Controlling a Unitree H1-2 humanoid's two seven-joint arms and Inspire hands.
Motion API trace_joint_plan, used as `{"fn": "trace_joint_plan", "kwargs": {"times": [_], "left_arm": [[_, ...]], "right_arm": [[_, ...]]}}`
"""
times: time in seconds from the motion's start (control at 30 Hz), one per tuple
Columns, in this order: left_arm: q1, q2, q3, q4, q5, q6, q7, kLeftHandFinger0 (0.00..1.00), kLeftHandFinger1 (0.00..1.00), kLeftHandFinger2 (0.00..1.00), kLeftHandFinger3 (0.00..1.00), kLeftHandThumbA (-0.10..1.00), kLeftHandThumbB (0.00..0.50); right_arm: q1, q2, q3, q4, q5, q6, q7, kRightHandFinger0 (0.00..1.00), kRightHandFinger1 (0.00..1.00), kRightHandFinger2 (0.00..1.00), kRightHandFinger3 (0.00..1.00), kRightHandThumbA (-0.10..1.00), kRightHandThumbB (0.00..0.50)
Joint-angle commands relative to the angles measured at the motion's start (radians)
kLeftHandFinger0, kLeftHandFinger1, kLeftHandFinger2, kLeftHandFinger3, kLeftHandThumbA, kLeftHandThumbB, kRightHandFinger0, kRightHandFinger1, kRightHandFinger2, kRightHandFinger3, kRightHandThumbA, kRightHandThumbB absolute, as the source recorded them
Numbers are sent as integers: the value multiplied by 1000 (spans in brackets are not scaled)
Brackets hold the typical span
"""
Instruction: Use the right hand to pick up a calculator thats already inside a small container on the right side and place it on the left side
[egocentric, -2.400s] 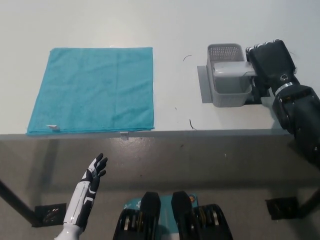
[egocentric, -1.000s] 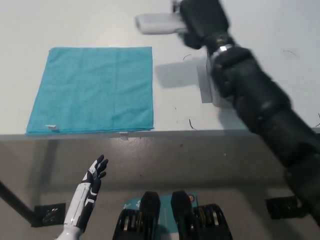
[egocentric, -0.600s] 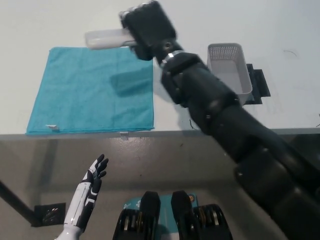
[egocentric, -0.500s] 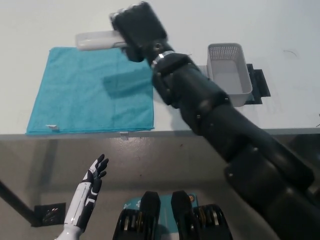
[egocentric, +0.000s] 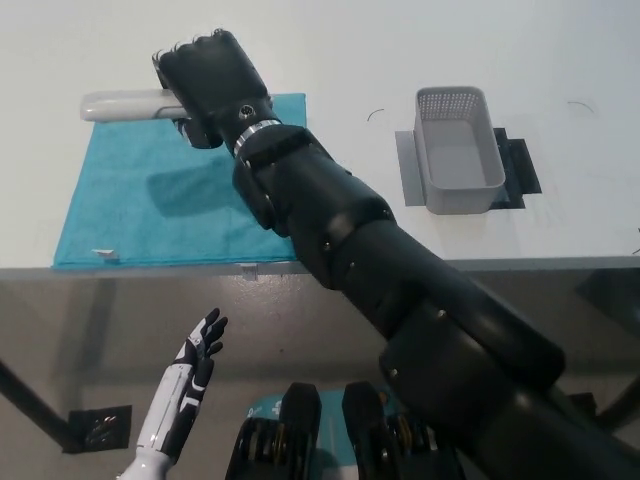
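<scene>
Over the teal cloth (egocentric: 190, 190) on the left, the right hand (egocentric: 205, 85) grips the calculator (egocentric: 125, 104) — carried across from the small container (egocentric: 458, 150), now empty, so only lowering and release seem left. Nothing blocks the cloth. Below the table edge the left hand (egocentric: 195, 358) rests, fingers spread.

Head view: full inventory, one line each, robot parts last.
calculator: 1, light grey, held above the cloth's far left edge
cloth: 1, teal, flat on the table's left side
container: 1, grey, empty, table's right side
mat: 1, dark, under the container
table: 1, white
right hand: 1, black, shut on the calculator
left hand: 1, white, open, resting below the table edge, lower left
</scene>
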Motion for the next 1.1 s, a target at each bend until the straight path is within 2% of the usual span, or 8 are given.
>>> {"fn": "trace_joint_plan", "kwargs": {"times": [0.0, 0.2, 0.47, 0.93, 0.97, 1.0, 1.03, 1.07], "left_arm": [[-1, 14, -5, -36, 10, -7, -6, 1000, 1000, 1000, 1000, 1000, 116], [-4, 19, -13, -29, 37, -31, 2, 1000, 1000, 1000, 1000, 1000, 93], [3, 15, -19, -31, 43, -32, 1, 1000, 1000, 1000, 1000, 1000, 71], [51, 17, -43, -40, 60, -29, -2, 1000, 1000, 1000, 1000, 1000, 54], [52, 18, -45, -40, 59, -28, -3, 1000, 1000, 1000, 1000, 1000, 53], [53, 18, -46, -41, 59, -32, -3, 1000, 1000, 1000, 1000, 1000, 48], [55, 19, -47, -41, 60, -37, -2, 1000, 1000, 1000, 1000, 1000, 48], [55, 21, -48, -42, 61, -36, -2, 1000, 1000, 1000, 1000, 1000, 46]], "right_arm": [[-72, 4, -4, 4, 54, 57, 46, 0, 0, 248, 554, -100, 330], [-24, -6, 12, 15, 66, 89, 84, 0, 0, 34, 554, -100, 378], [84, -8, 44, 18, 65, 94, 95, 0, 0, 36, 615, -100, 353], [159, 15, 64, 12, 90, 113, 111, 165, 202, 399, 698, -98, 264], [161, 17, 56, 13, 102, 126, 124, 278, 381, 604, 825, 25, 211], [157, 19, 44, 15, 116, 145, 161, 697, 949, 1000, 1000, 455, 304], [154, 21, 32, 17, 131, 160, 195, 994, 1000, 1000, 1000, 558, 317], [154, 20, 34, 17, 129, 165, 194, 1000, 1000, 1000, 1000, 625, 394]]}}
